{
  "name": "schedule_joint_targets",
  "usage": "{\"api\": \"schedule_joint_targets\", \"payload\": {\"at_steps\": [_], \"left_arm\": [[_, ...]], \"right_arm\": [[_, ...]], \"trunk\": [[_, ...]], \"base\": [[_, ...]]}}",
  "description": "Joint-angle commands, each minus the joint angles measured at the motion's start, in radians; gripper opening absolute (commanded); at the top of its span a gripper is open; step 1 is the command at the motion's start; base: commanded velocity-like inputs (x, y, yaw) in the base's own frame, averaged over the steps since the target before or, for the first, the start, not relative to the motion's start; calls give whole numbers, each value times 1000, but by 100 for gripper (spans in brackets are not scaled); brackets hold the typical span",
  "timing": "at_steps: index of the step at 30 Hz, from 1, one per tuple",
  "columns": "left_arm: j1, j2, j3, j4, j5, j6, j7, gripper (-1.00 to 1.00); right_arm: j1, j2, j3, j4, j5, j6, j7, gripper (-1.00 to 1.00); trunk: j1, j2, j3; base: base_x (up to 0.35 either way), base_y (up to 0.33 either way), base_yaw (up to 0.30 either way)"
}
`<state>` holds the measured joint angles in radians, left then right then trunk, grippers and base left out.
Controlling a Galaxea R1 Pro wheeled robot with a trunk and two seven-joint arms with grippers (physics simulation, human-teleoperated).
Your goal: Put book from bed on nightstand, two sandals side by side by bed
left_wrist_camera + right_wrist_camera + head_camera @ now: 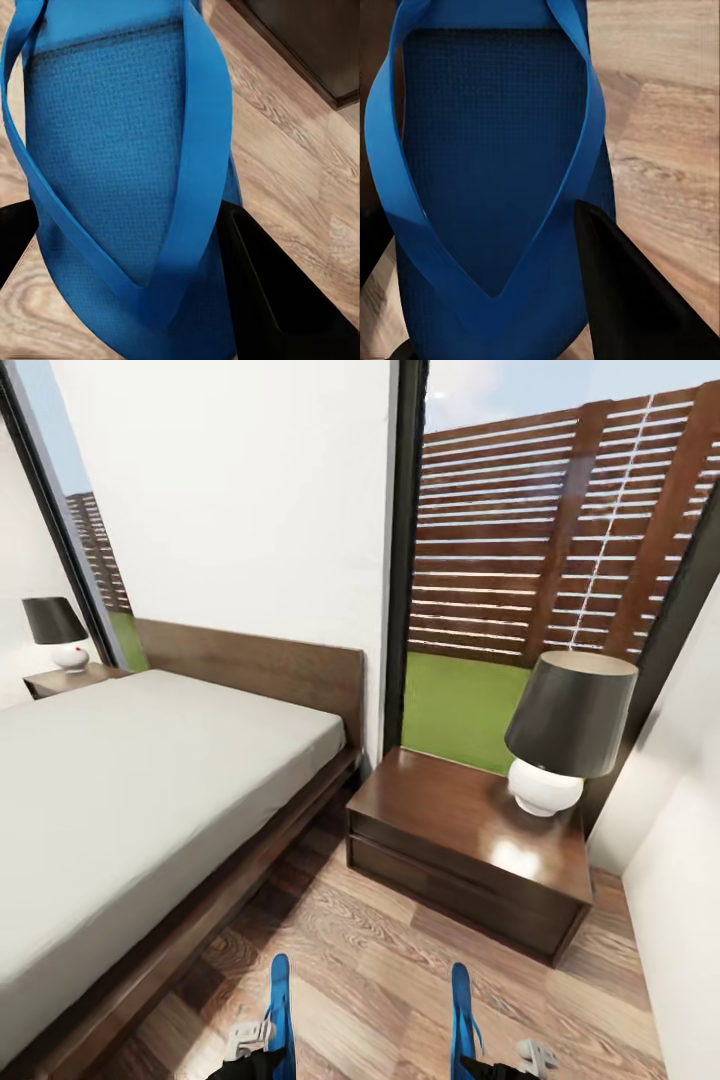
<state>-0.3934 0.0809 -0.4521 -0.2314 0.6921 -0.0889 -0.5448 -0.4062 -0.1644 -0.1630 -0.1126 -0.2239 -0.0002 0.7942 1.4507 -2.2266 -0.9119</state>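
both grippers hold sandals at the head view's lower edge: the left gripper (258, 1050) is clamped on one bright blue flat flip-flop (279, 1010), its black fingers (262, 292) on either side of the sole, and the right gripper (505, 1063) grips the second blue flip-flop (461, 1010) likewise, both over the grey-brown wood-plank floor (370, 970). beyond stands a low dark brown two-drawer nightstand (465, 850) bearing a black-shaded white lamp (565, 730), just beside the dark-framed bed with light-grey mattress (130, 790). a second nightstand (65, 680) sits across the bed.
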Motion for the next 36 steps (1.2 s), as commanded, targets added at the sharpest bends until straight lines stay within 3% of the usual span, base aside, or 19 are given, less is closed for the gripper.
{"api": "schedule_joint_targets", "payload": {"at_steps": [1,36], "left_arm": [[-2,0,-8,1,3,-8,-2,-100],[-1,0,-10,1,3,-10,-1,-100]], "right_arm": [[0,0,-3,1,-2,0,2,-100],[0,-1,-3,1,-2,0,2,-100]], "trunk": [[0,0,-1],[0,0,-1]], "base": [[9,-17,291],[1,-1,291]]}}
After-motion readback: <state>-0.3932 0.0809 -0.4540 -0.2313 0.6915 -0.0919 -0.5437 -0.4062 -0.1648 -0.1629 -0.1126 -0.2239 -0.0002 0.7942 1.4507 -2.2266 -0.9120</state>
